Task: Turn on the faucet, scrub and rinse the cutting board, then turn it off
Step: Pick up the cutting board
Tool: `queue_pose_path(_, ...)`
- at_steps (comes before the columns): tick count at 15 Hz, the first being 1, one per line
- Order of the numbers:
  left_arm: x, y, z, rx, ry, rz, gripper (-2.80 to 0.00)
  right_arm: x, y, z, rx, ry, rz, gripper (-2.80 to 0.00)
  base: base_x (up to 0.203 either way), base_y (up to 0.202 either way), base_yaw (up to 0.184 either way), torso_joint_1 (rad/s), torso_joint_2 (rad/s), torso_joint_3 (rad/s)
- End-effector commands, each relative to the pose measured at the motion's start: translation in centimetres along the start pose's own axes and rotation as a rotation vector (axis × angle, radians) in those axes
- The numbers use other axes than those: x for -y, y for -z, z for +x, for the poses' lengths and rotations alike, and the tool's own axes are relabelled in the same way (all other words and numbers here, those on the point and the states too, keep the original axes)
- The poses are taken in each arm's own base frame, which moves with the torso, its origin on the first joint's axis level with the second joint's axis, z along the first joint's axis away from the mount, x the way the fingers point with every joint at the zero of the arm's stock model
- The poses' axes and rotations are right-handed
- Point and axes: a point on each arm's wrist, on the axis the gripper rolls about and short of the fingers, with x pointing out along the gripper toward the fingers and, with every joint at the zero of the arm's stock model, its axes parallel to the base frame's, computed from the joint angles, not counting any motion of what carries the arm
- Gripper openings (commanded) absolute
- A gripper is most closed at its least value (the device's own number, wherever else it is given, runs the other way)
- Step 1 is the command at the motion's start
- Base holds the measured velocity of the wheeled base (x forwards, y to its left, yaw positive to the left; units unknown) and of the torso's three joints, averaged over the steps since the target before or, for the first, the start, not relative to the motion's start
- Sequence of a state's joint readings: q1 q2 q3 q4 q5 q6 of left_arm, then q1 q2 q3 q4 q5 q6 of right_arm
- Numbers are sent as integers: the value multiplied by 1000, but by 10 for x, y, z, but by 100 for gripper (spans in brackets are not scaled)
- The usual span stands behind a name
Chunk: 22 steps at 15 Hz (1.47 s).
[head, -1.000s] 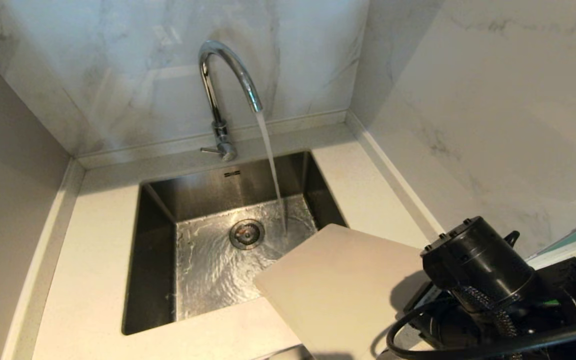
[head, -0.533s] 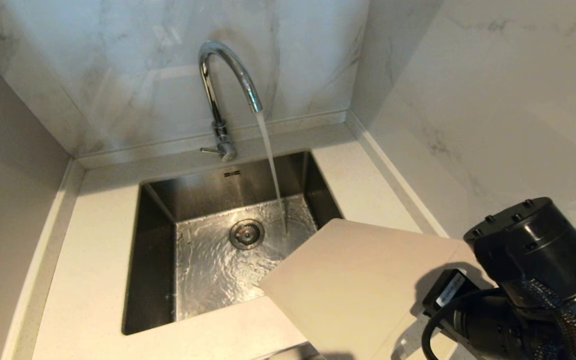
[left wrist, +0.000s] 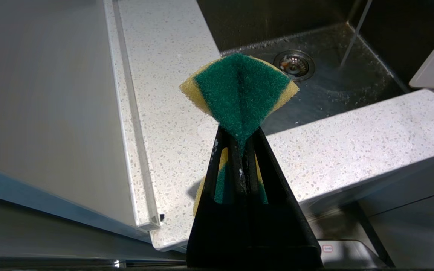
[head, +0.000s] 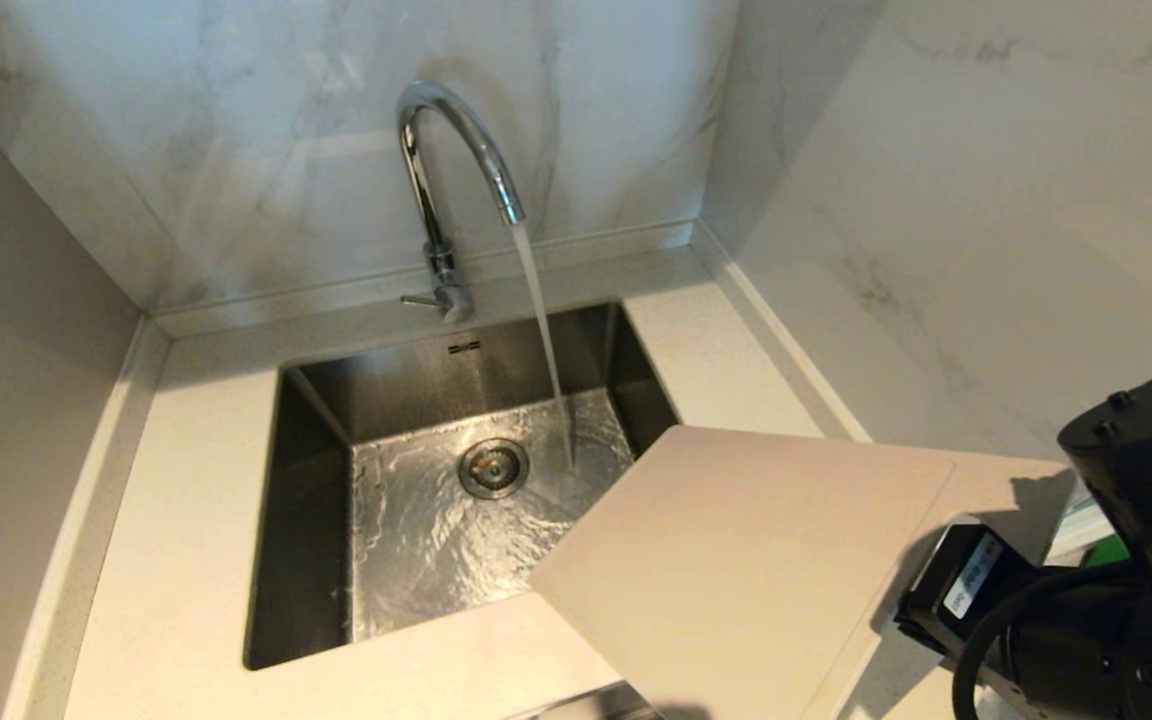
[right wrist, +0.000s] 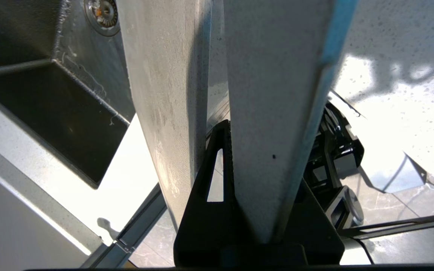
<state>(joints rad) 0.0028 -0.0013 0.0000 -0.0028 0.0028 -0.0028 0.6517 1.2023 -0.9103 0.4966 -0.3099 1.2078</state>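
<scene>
The right tool [right wrist: 236, 150] is clamping the large off-white plastic cutting board [head: 746, 560], tilting it over the steel sink's [head: 306, 520] corner.

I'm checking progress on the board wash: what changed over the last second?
The right arm swung off toward the right edge of the head view, and the cutting board clamped in the right gripper rose, showing more of its face beside the sink. It is not under the stream yet. Unchanged: the faucet runs, and the left gripper holds the sponge.
</scene>
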Motion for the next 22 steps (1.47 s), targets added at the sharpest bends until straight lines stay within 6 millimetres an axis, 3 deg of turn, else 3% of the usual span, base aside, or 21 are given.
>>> queue_pose_path(1, 0, 0, 0, 1, -1, 0, -280, -2, -3, -7, 11, -26, 8, -280, 0, 0, 0, 0, 0, 0)
queue_pose_path(10, 0, 0, 0, 1, -1, 0, -280, -23, -19, -15, 58, -86, -2, -280, 0, 0, 0, 0, 0, 0)
queue_pose_path(16, 0, 0, 0, 1, -1, 0, -280, -31, -27, -15, 81, -85, -147, -280, 0, 0, 0, 0, 0, 0)
queue_pose_path(20, 0, 0, 0, 1, -1, 0, -280, -44, -48, -20, 11, -96, -115, -280, 0, 0, 0, 0, 0, 0)
queue_pose_path(22, 0, 0, 0, 1, -1, 0, -280, -53, -56, -10, -36, -78, -126, -280, 0, 0, 0, 0, 0, 0)
